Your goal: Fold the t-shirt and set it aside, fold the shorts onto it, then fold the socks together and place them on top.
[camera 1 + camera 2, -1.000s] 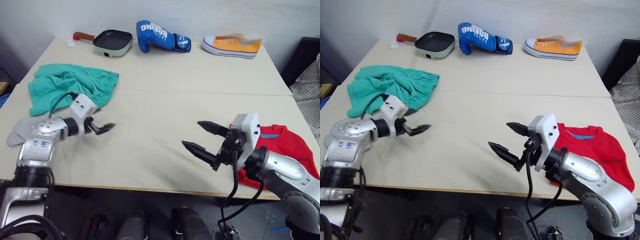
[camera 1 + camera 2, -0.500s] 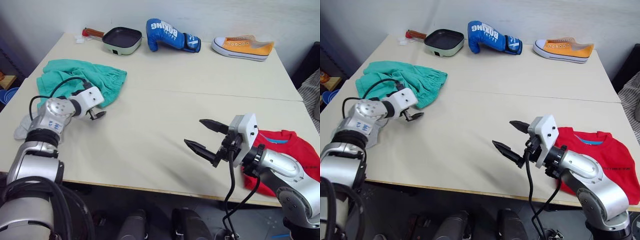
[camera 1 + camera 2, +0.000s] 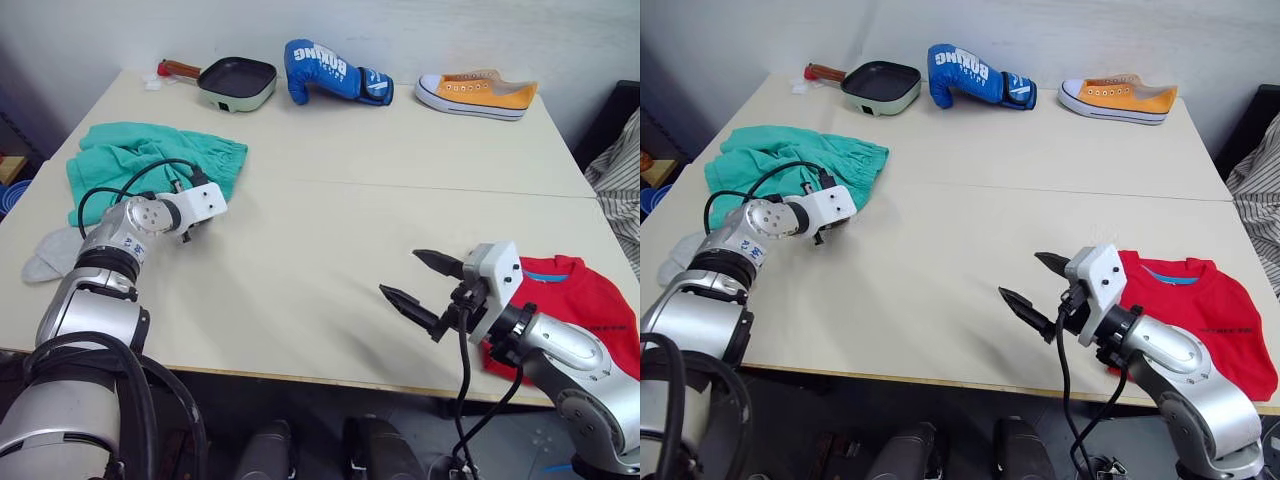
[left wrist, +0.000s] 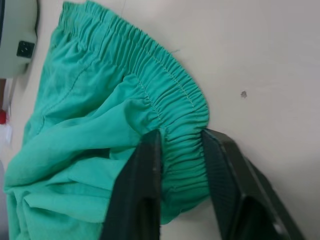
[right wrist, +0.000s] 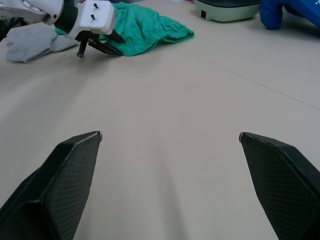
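right gripper [image 3: 1034, 283] hovers above the bare near part of the table [image 3: 940, 290], its two black fingers spread wide apart and holding nothing; the right wrist view shows only tabletop between them. just behind that arm, at the near right corner of the table, the t-shirt [image 3: 1200, 315] lies flat and red, its blue neck label showing, with part of it reaching the table's front edge. at the near left edge the socks [image 3: 50, 255] lie as a pale grey heap, just beside the left forearm and close to the green fabric. left gripper [image 4: 181, 142] is turned toward the shorts [image 3: 140, 165]; in the left wrist view its fingers [image 4: 145, 170] stand a narrow gap apart with the gathered elastic waistband lying between them, at the corner of the garment nearest the table's middle. whether the pads press the cloth or merely straddle it cannot be told from that view. the shorts lie rumpled on the left side of the table, teal-green, not spread out, well apart from the t-shirt. a seam runs across the table beyond both grippers. along the far edge, left to right, stand a small green frying pan [image 3: 880, 87] with a reddish handle, a blue boxing glove [image 3: 970, 75], and an orange sneaker [image 3: 1120, 97] with a white sole, each apart from its neighbour.
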Controlling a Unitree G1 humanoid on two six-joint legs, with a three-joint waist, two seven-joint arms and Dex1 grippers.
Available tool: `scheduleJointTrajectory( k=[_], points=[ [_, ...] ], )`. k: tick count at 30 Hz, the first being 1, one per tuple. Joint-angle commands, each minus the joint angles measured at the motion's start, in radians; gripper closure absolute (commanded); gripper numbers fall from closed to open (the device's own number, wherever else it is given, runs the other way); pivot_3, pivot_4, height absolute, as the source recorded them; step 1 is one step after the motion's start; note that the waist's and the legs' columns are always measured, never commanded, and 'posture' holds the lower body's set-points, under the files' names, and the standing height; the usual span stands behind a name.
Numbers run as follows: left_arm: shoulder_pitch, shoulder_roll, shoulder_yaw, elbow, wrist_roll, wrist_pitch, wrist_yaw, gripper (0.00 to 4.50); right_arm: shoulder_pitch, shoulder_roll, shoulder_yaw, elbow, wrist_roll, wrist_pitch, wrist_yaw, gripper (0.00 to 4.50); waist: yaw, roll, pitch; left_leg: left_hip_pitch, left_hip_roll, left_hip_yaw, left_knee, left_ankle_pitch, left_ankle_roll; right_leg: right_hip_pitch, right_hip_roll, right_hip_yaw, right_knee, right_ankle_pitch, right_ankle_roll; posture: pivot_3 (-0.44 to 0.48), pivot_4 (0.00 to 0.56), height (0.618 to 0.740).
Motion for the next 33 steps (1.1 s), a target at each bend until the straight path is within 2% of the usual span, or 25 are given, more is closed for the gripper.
scheduleJointTrajectory(
  k=[1, 5, 8, 11, 13, 15, 17, 19, 21, 26, 30, 33],
  points=[
    [-0.010, 0.000, 0.059, 0.024, -0.047, 0.062, -0.020, 4.46, 0.009, -0.012, -0.037, -0.065, 0.016, 0.000, -0.015, 0.00, -0.001, 0.000, 0.000, 0.000, 0.000, 0.000, 0.000, 0.000, 0.000, 0.000, 0.000, 0.000, 0.000, 0.000, 0.000, 0.000, 0.150, 0.740],
    [-0.009, -0.023, 0.161, 0.019, -0.149, 0.134, -0.125, 4.46, 0.016, -0.018, -0.043, -0.080, 0.019, 0.014, -0.023, 0.00, -0.003, 0.000, 0.000, 0.000, 0.000, 0.000, 0.000, 0.000, 0.000, 0.000, 0.000, 0.000, 0.000, 0.000, 0.000, 0.000, 0.150, 0.740],
    [-0.013, -0.060, 0.252, -0.011, -0.267, 0.241, -0.334, 4.46, 0.022, -0.035, -0.042, -0.092, 0.019, 0.024, -0.020, 0.00, -0.001, 0.000, 0.000, 0.000, 0.000, 0.000, 0.000, 0.000, 0.000, 0.000, 0.000, 0.000, 0.000, 0.000, 0.000, 0.000, 0.150, 0.740],
    [0.005, -0.097, 0.277, -0.117, -0.347, 0.380, -0.563, 4.46, 0.026, -0.061, -0.041, -0.097, 0.016, 0.027, -0.003, 0.00, 0.008, 0.000, 0.000, 0.000, 0.000, 0.000, 0.001, 0.000, 0.000, 0.000, 0.000, -0.001, 0.000, 0.000, 0.000, 0.000, 0.150, 0.740],
    [0.075, -0.126, 0.254, -0.343, -0.420, 0.560, -0.725, 4.46, 0.026, -0.078, -0.040, -0.093, 0.010, 0.024, 0.006, 0.00, 0.009, 0.000, 0.000, -0.001, 0.000, 0.000, 0.001, 0.000, 0.000, 0.000, 0.000, -0.001, 0.000, 0.000, 0.000, 0.000, 0.150, 0.740],
    [0.179, -0.159, 0.218, -0.641, -0.493, 0.747, -0.798, 4.46, 0.022, -0.089, -0.041, -0.082, 0.006, 0.021, 0.012, 0.00, 0.006, 0.000, 0.000, -0.001, 0.000, -0.001, 0.001, -0.001, 0.001, 0.000, 0.000, 0.000, 0.000, 0.000, 0.000, 0.000, 0.150, 0.740],
    [0.253, -0.207, 0.173, -0.864, -0.528, 0.867, -0.796, 4.46, 0.016, -0.101, -0.035, -0.070, -0.002, 0.017, 0.024, 0.00, 0.006, 0.000, 0.000, -0.001, 0.000, -0.002, 0.001, -0.001, 0.001, 0.000, 0.000, 0.000, 0.000, 0.000, 0.000, 0.000, 0.150, 0.740],
    [0.278, -0.294, 0.128, -0.987, -0.551, 0.963, -0.751, 4.46, 0.006, -0.127, -0.014, -0.059, -0.026, 0.012, 0.047, 0.00, 0.009, 0.000, 0.000, -0.001, 0.000, -0.002, 0.001, -0.001, 0.001, 0.000, 0.000, 0.001, 0.000, 0.000, 0.000, 0.000, 0.150, 0.740],
    [0.288, -0.368, 0.078, -1.058, -0.556, 1.027, -0.717, 4.46, 0.001, -0.157, 0.010, -0.050, -0.057, 0.003, 0.072, 0.00, 0.012, 0.000, 0.000, -0.001, 0.000, -0.002, 0.003, -0.001, 0.001, 0.001, 0.000, 0.001, 0.000, 0.000, 0.000, 0.000, 0.150, 0.740],
    [0.307, -0.432, -0.026, -1.122, -0.537, 1.039, -0.671, 4.46, 0.019, -0.200, 0.044, -0.052, -0.132, -0.018, 0.099, 0.00, -0.007, 0.000, -0.001, 0.001, 0.000, 0.000, 0.003, 0.000, 0.000, 0.002, 0.002, 0.004, 0.001, 0.000, 0.000, 0.000, 0.150, 0.740],
    [0.318, -0.426, -0.007, -1.207, -0.641, 1.124, -0.725, 3.41, 0.051, -0.214, 0.056, -0.070, -0.184, -0.038, 0.107, 0.00, -0.016, 0.001, -0.001, 0.002, 0.002, 0.000, 0.002, 0.001, -0.002, 0.002, 0.004, 0.004, 0.002, 0.000, 0.000, 0.000, 0.150, 0.740],
    [0.311, -0.419, 0.108, -1.299, -0.755, 1.119, -0.735, 2.41, 0.083, -0.244, 0.086, -0.077, -0.263, -0.078, 0.122, 0.00, -0.014, 0.001, -0.001, 0.002, 0.002, 0.000, 0.002, 0.001, -0.002, 0.002, 0.003, 0.005, 0.002, 0.000, 0.000, 0.000, 0.150, 0.740]
  ],
)
